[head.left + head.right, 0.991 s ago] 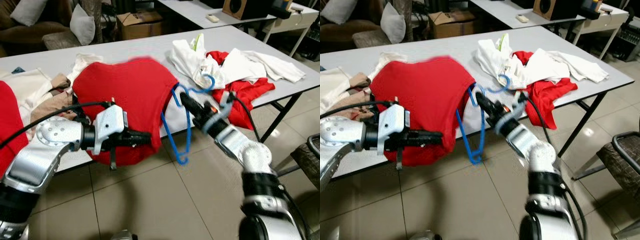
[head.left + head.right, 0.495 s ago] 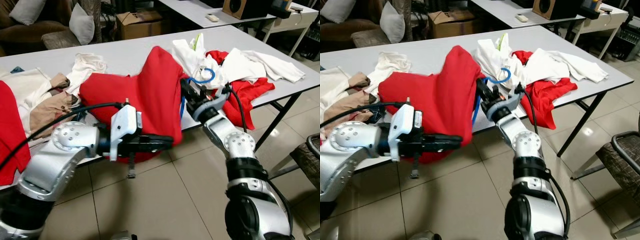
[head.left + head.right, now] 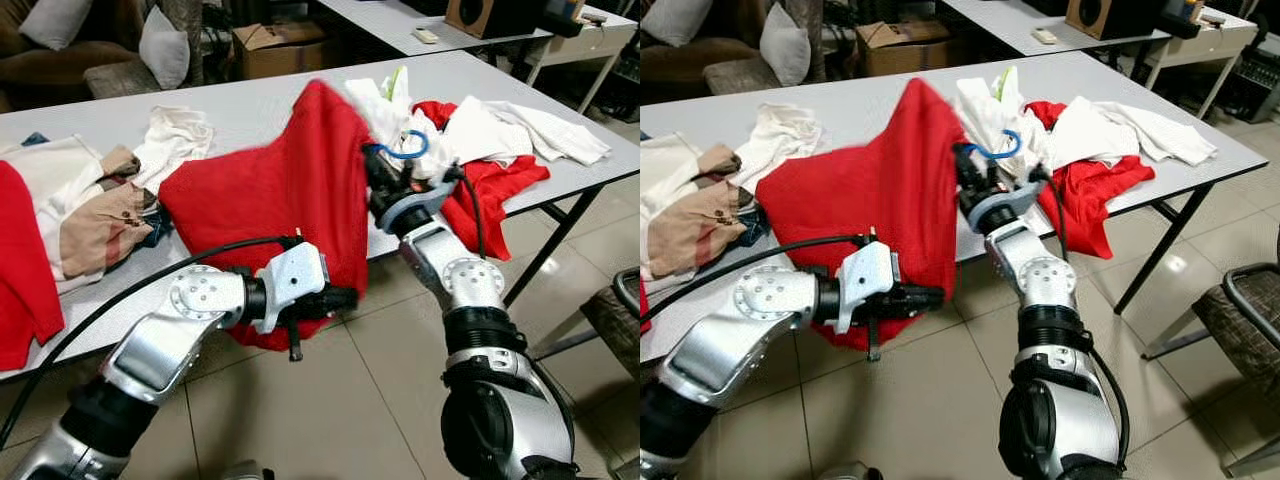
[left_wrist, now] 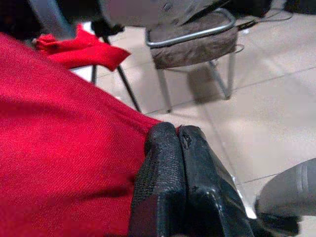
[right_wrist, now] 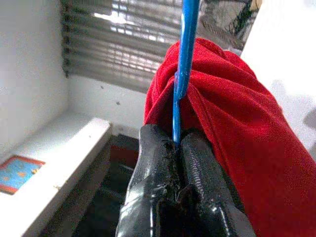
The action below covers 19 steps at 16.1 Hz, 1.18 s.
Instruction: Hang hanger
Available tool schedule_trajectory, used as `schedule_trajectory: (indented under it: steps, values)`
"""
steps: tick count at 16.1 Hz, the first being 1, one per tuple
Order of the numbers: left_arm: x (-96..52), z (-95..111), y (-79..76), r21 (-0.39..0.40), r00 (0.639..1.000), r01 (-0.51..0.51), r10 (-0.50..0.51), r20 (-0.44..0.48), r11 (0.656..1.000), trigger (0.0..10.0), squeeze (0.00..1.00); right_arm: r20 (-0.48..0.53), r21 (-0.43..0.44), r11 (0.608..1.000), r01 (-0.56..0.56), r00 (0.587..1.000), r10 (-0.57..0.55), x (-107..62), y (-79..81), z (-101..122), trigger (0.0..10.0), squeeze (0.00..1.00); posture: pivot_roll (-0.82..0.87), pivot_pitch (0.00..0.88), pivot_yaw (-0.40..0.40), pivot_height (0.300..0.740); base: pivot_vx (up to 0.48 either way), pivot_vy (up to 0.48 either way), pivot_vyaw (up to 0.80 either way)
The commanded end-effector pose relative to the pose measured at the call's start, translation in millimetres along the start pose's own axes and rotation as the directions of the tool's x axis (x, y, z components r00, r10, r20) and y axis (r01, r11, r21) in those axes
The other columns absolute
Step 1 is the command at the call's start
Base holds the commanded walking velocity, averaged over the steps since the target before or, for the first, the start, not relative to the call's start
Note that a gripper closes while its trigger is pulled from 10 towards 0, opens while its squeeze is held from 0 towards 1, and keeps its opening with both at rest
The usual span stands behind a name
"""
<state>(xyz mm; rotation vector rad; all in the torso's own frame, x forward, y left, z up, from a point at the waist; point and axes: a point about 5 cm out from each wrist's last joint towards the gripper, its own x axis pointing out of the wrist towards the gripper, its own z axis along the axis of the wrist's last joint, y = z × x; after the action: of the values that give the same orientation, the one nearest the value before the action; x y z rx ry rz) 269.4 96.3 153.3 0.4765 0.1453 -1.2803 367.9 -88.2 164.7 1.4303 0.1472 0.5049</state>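
red shirt (image 3: 290, 190) drapes over table edge (image 3: 520, 205), mid-frame, bare floor below | left gripper (image 4: 178, 132) pinches its hem | right gripper (image 5: 177, 142) clamps blue hanger (image 5: 185, 64), forearm raised

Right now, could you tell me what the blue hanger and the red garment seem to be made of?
Blue hanger: a thin glossy rod, probably plastic or coated wire; I cannot tell which. Red garment: soft matte cloth, likely knit, with a fine ribbed weave where the left gripper pinches it.
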Motion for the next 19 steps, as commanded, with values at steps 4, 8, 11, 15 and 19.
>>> schedule_trajectory:
  steps: [4,8,11,15,19]
  values:
    - [16.2,-7,10.5,0.098,0.986,-0.150,0.156,-0.053,0.984,0.0,0.00,0.037,-0.018,0.996,-0.087,0.995,0.088,7.8,29.0,10,10.0,0.00,-0.05,0.000,0.021,0.740,0.000,0.000,0.00]
    - [-6.8,-31,29.2,0.146,0.873,-0.478,0.487,-0.032,0.866,10.0,0.00,0.042,-0.048,0.996,-0.073,0.996,0.075,-0.6,35.0,15,10.0,0.00,-0.02,0.000,0.002,0.740,0.000,0.000,0.00]
    - [-14.7,-44,2.9,-0.036,0.900,-0.434,0.434,0.023,0.900,10.0,0.00,0.072,-0.117,0.993,-0.027,0.997,0.036,-15.4,33.6,24,10.0,0.00,-0.04,0.000,0.031,0.740,0.000,0.000,0.00]
    - [-32.3,-57,-27.3,-0.266,0.915,-0.374,0.399,0.048,0.889,10.0,1.00,0.120,-0.145,0.989,-0.001,0.993,0.018,-45.1,31.0,39,10.0,0.00,-0.01,0.000,0.016,0.740,0.000,0.000,0.00]
    - [-70.0,-57,-14.1,-0.486,0.775,-0.519,0.627,0.078,0.703,10.0,1.00,0.164,-0.133,0.991,0.004,0.986,0.018,-63.6,23.6,46,10.0,0.00,-0.01,0.000,0.028,0.740,0.000,0.000,0.00]
